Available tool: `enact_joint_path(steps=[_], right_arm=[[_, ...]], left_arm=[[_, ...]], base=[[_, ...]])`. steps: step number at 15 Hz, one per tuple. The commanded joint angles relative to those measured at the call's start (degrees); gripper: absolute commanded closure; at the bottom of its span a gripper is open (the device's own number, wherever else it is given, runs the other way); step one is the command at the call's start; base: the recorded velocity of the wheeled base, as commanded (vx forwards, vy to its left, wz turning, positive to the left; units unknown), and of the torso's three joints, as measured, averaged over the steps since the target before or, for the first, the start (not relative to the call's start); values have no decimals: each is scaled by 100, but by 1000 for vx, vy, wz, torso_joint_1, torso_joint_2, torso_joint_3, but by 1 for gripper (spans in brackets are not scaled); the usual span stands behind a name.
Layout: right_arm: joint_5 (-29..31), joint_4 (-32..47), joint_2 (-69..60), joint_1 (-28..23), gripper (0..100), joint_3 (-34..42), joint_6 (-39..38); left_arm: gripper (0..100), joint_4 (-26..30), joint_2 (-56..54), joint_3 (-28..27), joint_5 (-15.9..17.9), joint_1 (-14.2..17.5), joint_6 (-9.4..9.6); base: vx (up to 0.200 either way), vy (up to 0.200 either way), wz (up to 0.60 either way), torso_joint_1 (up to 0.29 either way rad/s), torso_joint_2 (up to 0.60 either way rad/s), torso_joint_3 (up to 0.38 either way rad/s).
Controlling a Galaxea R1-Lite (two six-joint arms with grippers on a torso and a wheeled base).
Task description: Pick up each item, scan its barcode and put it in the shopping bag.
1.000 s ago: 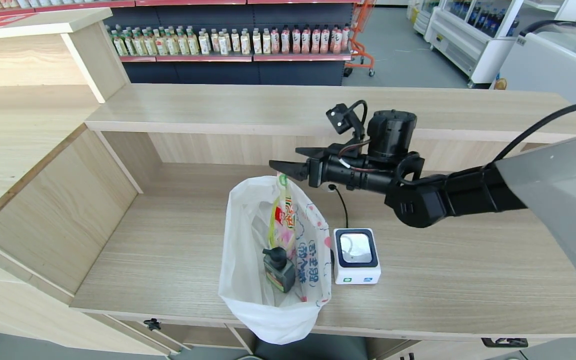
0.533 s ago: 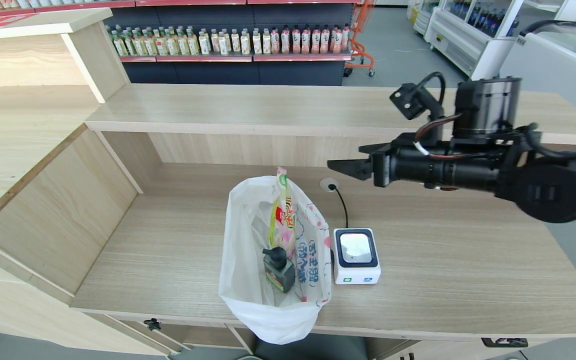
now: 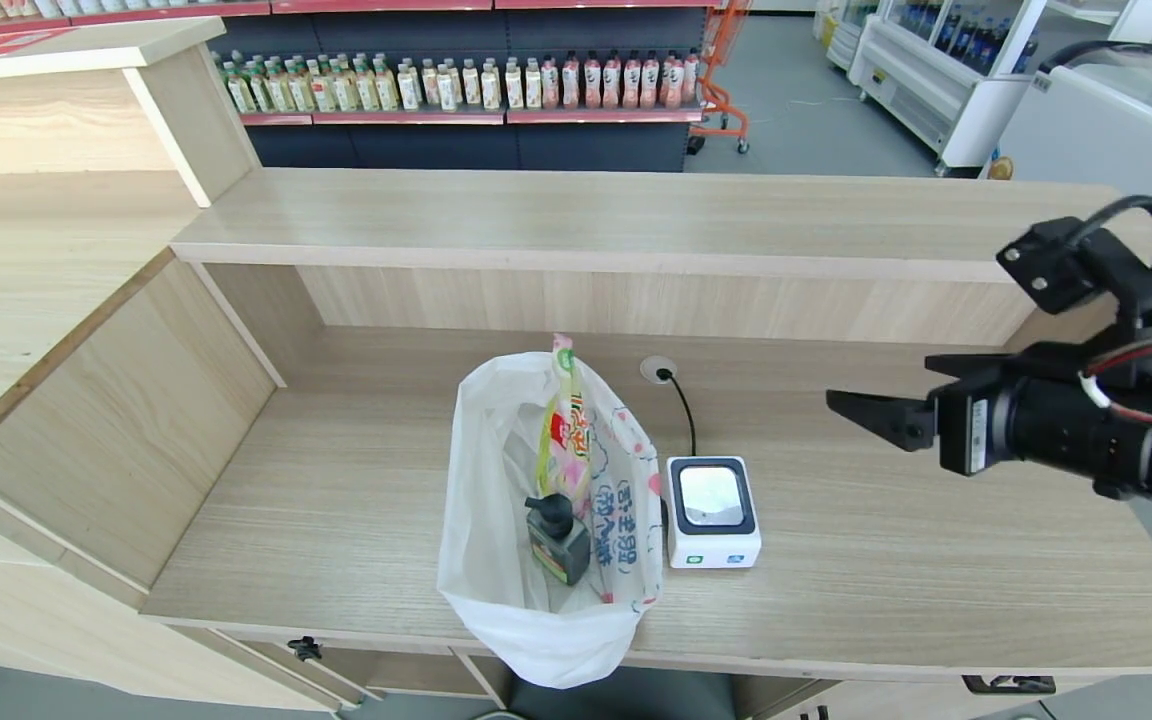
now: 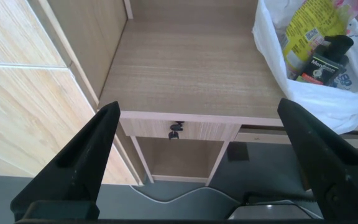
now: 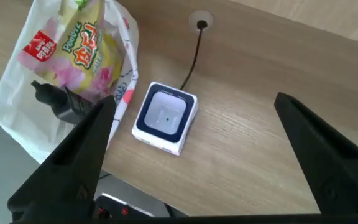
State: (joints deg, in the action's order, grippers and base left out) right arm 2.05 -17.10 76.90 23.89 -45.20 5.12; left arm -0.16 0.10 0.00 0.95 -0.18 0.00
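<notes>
A white shopping bag [image 3: 496, 520] stands open at the counter's front edge. Inside it are a dark pump bottle [image 3: 558, 540] and a yellow-and-pink snack packet [image 3: 566, 430]. To the bag's right sits a white barcode scanner [image 3: 713, 510] with a dark glass top. My right gripper [image 3: 881, 385] hangs open and empty above the counter, far right of the scanner. Its wrist view looks down on the scanner [image 5: 166, 115] and the bag [image 5: 17, 93]. My left gripper [image 4: 197, 109] is open and empty, high at the counter's front edge, left of the bag [image 4: 316, 93].
A black cable runs from the scanner to a grommet [image 3: 658, 370] at the back of the counter. A raised wooden ledge [image 3: 576, 215] borders the far side and a side wall [image 3: 116, 420] the left. Bare counter surface [image 3: 936, 560] lies right of the scanner.
My right arm has pulled back to the right, from over the bag's top to past the scanner, its gripper open and empty throughout. The bag and its contents stay put.
</notes>
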Motion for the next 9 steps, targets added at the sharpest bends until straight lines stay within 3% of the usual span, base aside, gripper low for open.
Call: enact_joint_path(steps=[1, 3, 7, 9], right_arm=[[156, -30, -861, -34, 0, 811, -81], [472, -83, -1177, -34, 0, 1216, -275], [516, -91, -2232, -8, 0, 2411, -336], [384, -65, -2610, -324, 0, 2762, -327]], left_arm=[[0, -2, -1, 0, 2, 1, 0], [0, -2, -1, 0, 2, 1, 0], [0, -2, -1, 0, 2, 1, 0], [0, -2, -1, 0, 2, 1, 0]], base=[[0, 0, 0, 0, 0, 0], [0, 0, 0, 0, 0, 0], [0, 0, 0, 0, 0, 0], [0, 0, 0, 0, 0, 0]])
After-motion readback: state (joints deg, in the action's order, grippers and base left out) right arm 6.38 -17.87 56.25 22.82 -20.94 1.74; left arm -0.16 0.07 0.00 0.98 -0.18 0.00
